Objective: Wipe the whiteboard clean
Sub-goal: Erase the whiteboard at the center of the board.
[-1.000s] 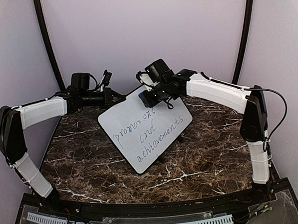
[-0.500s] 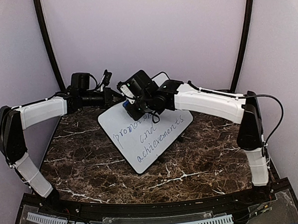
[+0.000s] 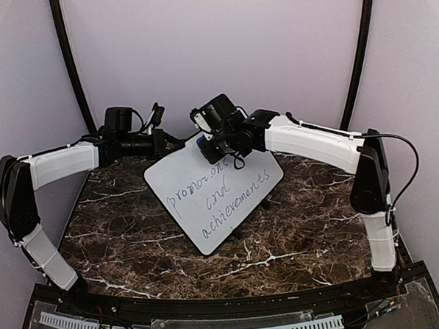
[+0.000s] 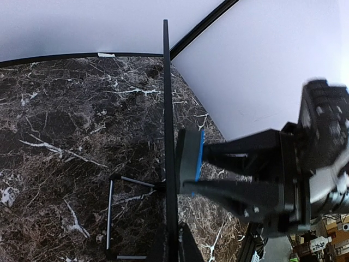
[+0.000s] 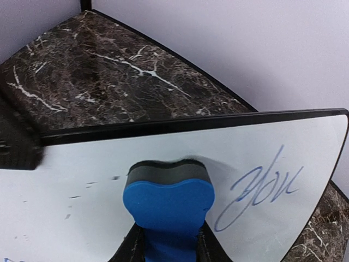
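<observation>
A dark marbled desk (image 3: 135, 235) lies below the left end effector (image 3: 176, 142), which is closed on the top edge of the whiteboard (image 3: 215, 190). The board is held tilted and bears handwriting. A blue eraser (image 5: 168, 204) is gripped between the narrowly set fingers of the right end effector (image 3: 206, 145) and pressed flat against the board, just beside a handwritten word.
</observation>
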Tool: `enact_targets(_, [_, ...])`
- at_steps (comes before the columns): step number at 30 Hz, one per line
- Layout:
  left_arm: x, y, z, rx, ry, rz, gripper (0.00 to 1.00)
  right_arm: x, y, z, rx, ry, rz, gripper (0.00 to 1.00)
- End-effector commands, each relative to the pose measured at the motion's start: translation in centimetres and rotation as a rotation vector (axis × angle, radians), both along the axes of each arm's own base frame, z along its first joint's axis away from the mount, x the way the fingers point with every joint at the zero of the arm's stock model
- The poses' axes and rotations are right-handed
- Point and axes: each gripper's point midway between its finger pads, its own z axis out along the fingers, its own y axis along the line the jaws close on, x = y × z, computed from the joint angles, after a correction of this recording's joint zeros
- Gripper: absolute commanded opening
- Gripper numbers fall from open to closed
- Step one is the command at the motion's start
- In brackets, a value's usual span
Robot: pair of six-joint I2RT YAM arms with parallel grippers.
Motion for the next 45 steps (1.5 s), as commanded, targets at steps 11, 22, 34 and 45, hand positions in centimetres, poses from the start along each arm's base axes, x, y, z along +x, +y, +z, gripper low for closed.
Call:
enact_targets(11, [-3.8,-2.8,4.9,-0.099,-0.135,-0.200,0.00,3.0,-3.5,-3.7,-0.088,-0.029,-0.112,0.27])
enact_targets(22, [-3.7,-2.8,4.8,-0.096,-0.134,-0.198,0.00,-1.2,0.9,-2.0,-0.052,-0.059,0.005,0.27])
enact_targets(34, [-3.8,-2.7,5.2,-0.098,-0.143,-0.199,0.00,1.2,-1.7,-4.2,-0.120,-0.043,-0.086,0.27])
enact_targets(45, [-3.8,-2.7,5.1,-0.098,-0.142,-0.198,0.00,4.8,-6.7,-5.2,-0.159,-0.063,-0.214,0.27])
